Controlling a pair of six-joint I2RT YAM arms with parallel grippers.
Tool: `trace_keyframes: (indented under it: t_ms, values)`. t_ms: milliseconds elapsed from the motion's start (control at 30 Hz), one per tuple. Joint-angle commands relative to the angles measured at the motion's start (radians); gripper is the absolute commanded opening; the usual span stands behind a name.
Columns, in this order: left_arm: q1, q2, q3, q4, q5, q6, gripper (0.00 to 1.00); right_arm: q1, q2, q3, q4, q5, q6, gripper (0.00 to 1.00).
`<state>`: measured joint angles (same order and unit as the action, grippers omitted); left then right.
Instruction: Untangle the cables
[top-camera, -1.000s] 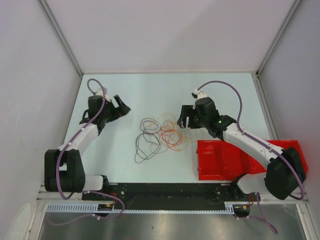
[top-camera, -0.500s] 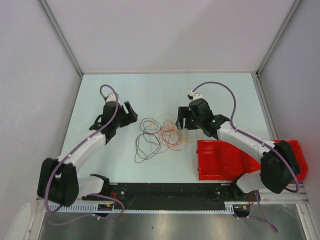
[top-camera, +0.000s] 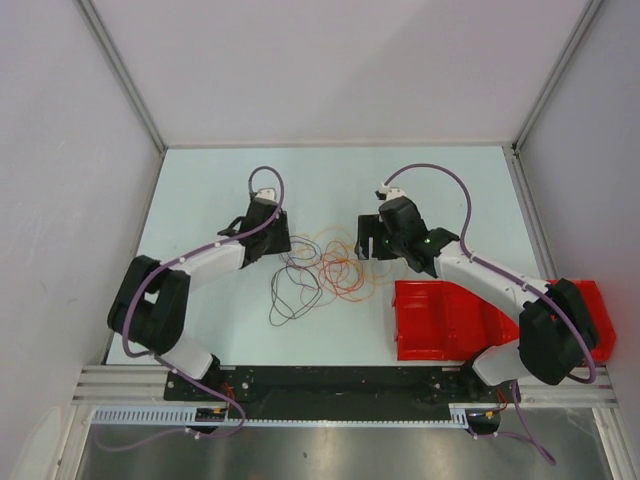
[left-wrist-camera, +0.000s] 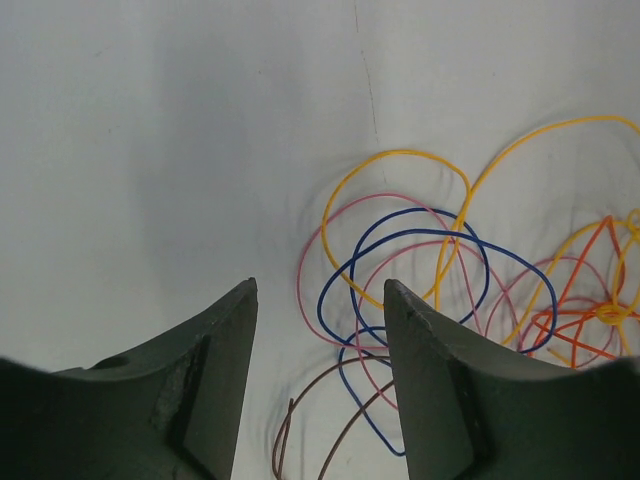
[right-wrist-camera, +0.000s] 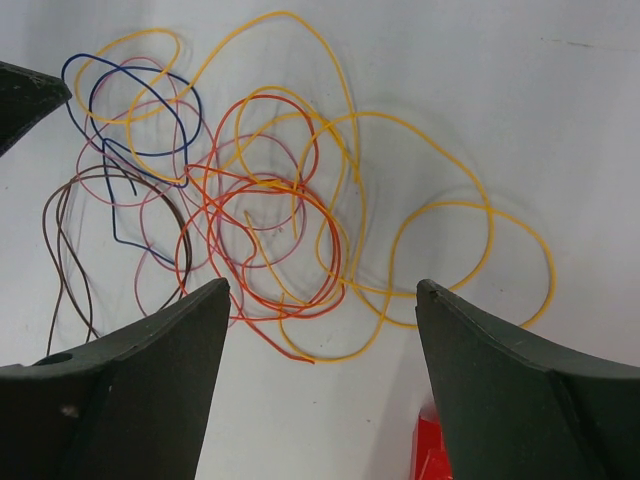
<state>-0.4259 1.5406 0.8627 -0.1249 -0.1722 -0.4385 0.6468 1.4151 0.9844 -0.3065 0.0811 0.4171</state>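
**Pale worktop (top-camera: 200, 300) with the cables (top-camera: 325, 268) heaped between two arms**

Thin loops are lying crossed over one another at its middle, near a red tray (top-camera: 450, 320). The left fingers (left-wrist-camera: 200, 400) are hanging spread apart, gripping nothing, beside the blue and pink rings. The right fingers (right-wrist-camera: 150, 390) are gaping wide over the red-orange knot (the densest part). Pinching there is, I reckon, risking several strands caught together, dragging the whole bundle and tightening it.
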Motion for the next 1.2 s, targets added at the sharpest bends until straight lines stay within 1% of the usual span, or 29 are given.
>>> trace_keyframes:
  t_ms: [0,267,300,367,400,433,467,533,633,667,733,767,833,867,900,933,967,1000,1067,1100,1133,1167]
  values:
    - [-0.014,0.065,0.067,0.005,-0.032,0.043,0.58,-0.015,0.005,0.040,-0.009,-0.009,-0.017,0.80]
    - [-0.020,0.160,0.136,0.010,-0.079,0.047,0.45,-0.021,-0.001,0.034,-0.025,-0.017,-0.035,0.80]
    - [-0.020,0.186,0.159,0.007,-0.079,0.053,0.36,-0.021,0.002,0.031,-0.026,-0.015,-0.034,0.80]
    - [-0.020,0.210,0.180,-0.001,-0.073,0.058,0.23,-0.022,-0.001,0.027,-0.028,-0.017,-0.037,0.80]
    - [-0.022,0.222,0.200,-0.004,-0.070,0.061,0.09,-0.024,0.001,0.026,-0.029,-0.017,-0.038,0.80]
    - [-0.020,0.233,0.209,-0.007,-0.069,0.063,0.03,-0.027,-0.002,0.025,-0.032,-0.017,-0.038,0.80]
    - [-0.020,0.233,0.231,-0.019,-0.067,0.064,0.00,-0.029,-0.005,0.023,-0.034,-0.017,-0.038,0.80]
    - [-0.025,0.196,0.249,-0.041,-0.075,0.073,0.00,-0.033,-0.010,0.022,-0.039,-0.017,-0.040,0.80]
    - [-0.036,0.135,0.323,-0.094,-0.104,0.076,0.00,-0.035,-0.022,0.020,-0.043,-0.017,-0.040,0.80]
    - [-0.039,0.095,0.388,-0.152,-0.130,0.076,0.00,-0.038,-0.027,0.020,-0.043,-0.017,-0.040,0.80]
    - [-0.047,0.052,0.464,-0.238,-0.150,0.084,0.00,-0.039,-0.042,0.020,-0.042,-0.020,-0.038,0.80]
    - [-0.050,0.014,0.543,-0.261,-0.157,0.089,0.00,-0.041,-0.050,0.020,-0.040,-0.023,-0.037,0.80]
    - [-0.057,-0.022,0.628,-0.323,-0.161,0.103,0.00,-0.044,-0.077,0.020,-0.031,-0.033,-0.034,0.80]
    - [-0.060,-0.057,0.718,-0.341,-0.165,0.113,0.00,-0.048,-0.090,0.020,-0.028,-0.040,-0.032,0.79]
    - [-0.069,-0.071,0.763,-0.358,-0.165,0.119,0.00,-0.052,-0.100,0.020,-0.019,-0.047,-0.029,0.80]
    - [-0.074,-0.085,0.809,-0.387,-0.164,0.127,0.01,-0.055,-0.131,0.020,-0.014,-0.070,-0.024,0.80]
    - [-0.079,-0.095,0.896,-0.398,-0.161,0.144,0.00,-0.061,-0.148,0.020,-0.008,-0.070,-0.020,0.80]
    - [-0.092,-0.118,0.933,-0.406,-0.150,0.155,0.00,-0.070,-0.171,0.020,0.004,-0.104,-0.017,0.80]
    - [-0.102,-0.148,0.981,-0.389,-0.132,0.175,0.00,-0.085,-0.240,0.020,0.023,-0.173,-0.008,0.81]
    - [-0.105,-0.180,0.980,-0.377,-0.106,0.172,0.00,-0.099,-0.264,0.020,0.049,-0.197,-0.006,0.82]
    - [-0.105,-0.191,0.974,-0.360,-0.099,0.170,0.00,-0.105,-0.289,0.020,0.062,-0.255,-0.006,0.82]
    - [-0.105,-0.200,0.967,-0.360,-0.089,0.167,0.00,-0.110,-0.347,0.020,0.079,-0.282,-0.008,0.83]
